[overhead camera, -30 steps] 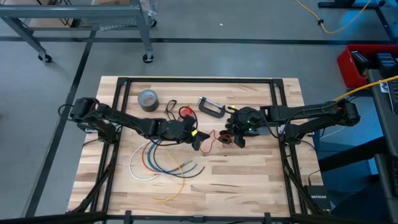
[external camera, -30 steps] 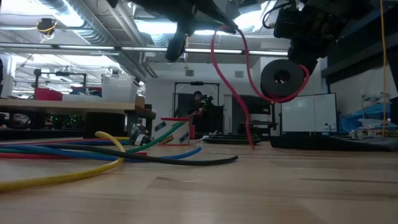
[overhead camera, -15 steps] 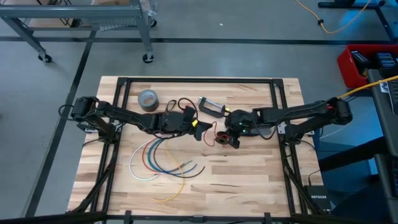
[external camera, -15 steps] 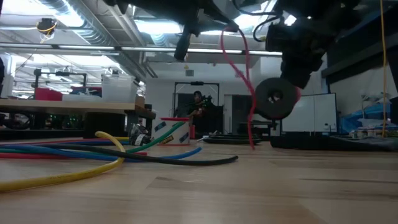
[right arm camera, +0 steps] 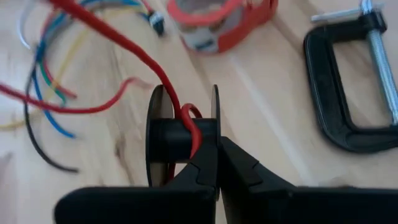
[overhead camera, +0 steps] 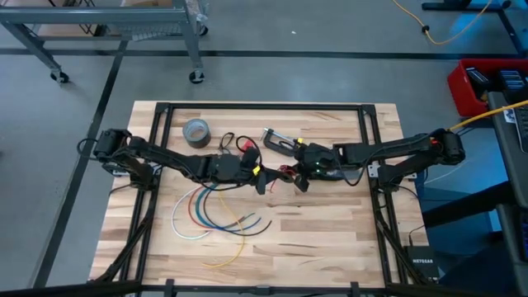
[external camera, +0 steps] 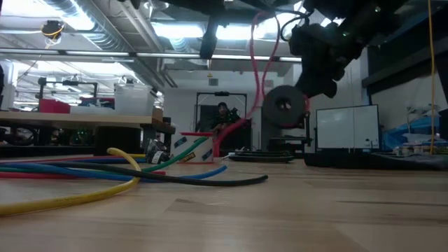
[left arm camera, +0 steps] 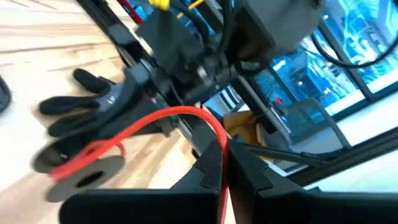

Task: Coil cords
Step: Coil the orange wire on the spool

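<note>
Above the middle of the wooden table (overhead camera: 330, 239), the right gripper (overhead camera: 302, 175) has its fingers closed on the flange of the small black spool (right arm camera: 180, 144), held in the air. The thin red wire (left arm camera: 158, 121) runs from the spool's hub to the left gripper (overhead camera: 261, 181), whose fingers pinch it tight. The two grippers are close together. Just beyond the spool lie the black C-clamp (overhead camera: 280, 142) and the red-and-white roll; the fanned wire bundle (overhead camera: 214, 216) lies beside the left gripper. The table's near edge past the bundle is open wood. The name NETGEAR is legible on the black box at the table's near right corner.
</note>
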Controlling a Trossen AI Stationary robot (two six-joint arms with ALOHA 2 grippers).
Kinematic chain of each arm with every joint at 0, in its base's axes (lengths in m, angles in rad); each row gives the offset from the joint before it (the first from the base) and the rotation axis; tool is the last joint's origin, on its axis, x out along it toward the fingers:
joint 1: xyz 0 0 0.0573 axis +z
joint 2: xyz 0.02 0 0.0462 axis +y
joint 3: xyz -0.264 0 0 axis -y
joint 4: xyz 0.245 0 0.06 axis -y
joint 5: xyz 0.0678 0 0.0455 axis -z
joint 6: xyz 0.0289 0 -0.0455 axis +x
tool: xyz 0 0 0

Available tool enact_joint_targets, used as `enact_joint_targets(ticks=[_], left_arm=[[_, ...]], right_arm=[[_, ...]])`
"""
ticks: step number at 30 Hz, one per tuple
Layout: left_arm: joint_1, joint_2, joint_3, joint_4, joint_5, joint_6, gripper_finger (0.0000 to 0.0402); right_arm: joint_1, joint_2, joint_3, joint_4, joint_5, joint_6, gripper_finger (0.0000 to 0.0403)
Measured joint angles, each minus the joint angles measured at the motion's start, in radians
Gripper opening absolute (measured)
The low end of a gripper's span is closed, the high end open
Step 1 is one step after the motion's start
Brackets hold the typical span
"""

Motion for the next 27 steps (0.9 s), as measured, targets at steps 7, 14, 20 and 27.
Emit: enact_joint_targets(ticks=[7, 14, 20, 27], left_arm=[[-0.021, 0.000, 0.000, 0.033, 0.000, 0.006, 0.0000], [-0.020, 0.000, 0.000, 0.035, 0.000, 0.002, 0.0000], [-0.029, 0.000, 0.000, 0.031, -0.001, 0.001, 0.0000], [-0.052, 0.000, 0.000, 0.024, -0.010, 0.001, 0.0000]], right_arm=[[0.000, 0.000, 0.000, 0.150, 0.004, 0.005, 0.0005], [0.000, 0.000, 0.000, 0.294, 0.006, 0.005, 0.0005], [0.000, 0.000, 0.000, 0.384, 0.040, 0.005, 0.0005], [0.000, -0.001, 0.000, 0.475, 0.100, 0.005, 0.0005]])
